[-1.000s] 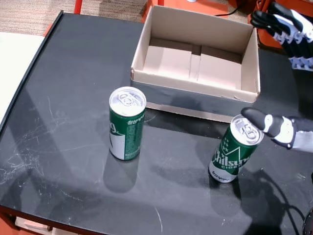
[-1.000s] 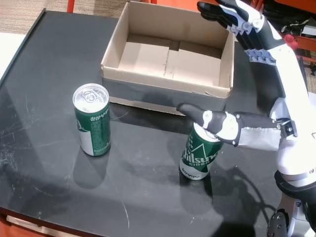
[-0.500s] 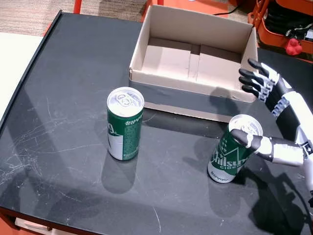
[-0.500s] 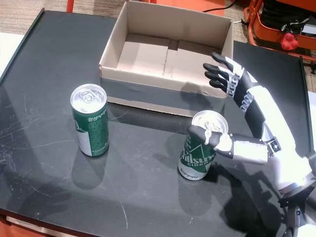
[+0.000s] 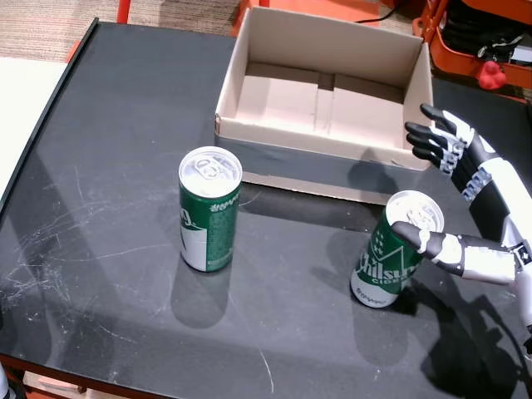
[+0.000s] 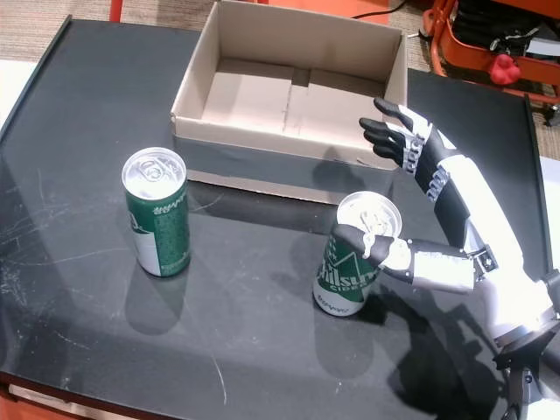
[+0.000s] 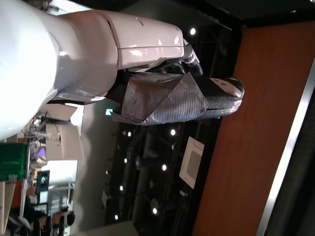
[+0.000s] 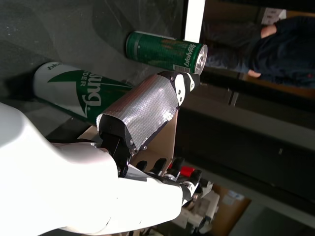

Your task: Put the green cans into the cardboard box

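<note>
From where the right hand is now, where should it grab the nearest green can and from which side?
Wrap the mid-body of the nearest can, coming from its right side. The right hand is open there, thumb near the rim, fingers toward the cardboard box. The can stands upright but probably tips easily.

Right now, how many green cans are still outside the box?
2. One green can stands upright left of centre on the table. The other can stands upright by the right hand, thumb against it. The cardboard box looks empty; none seem hidden.
</note>
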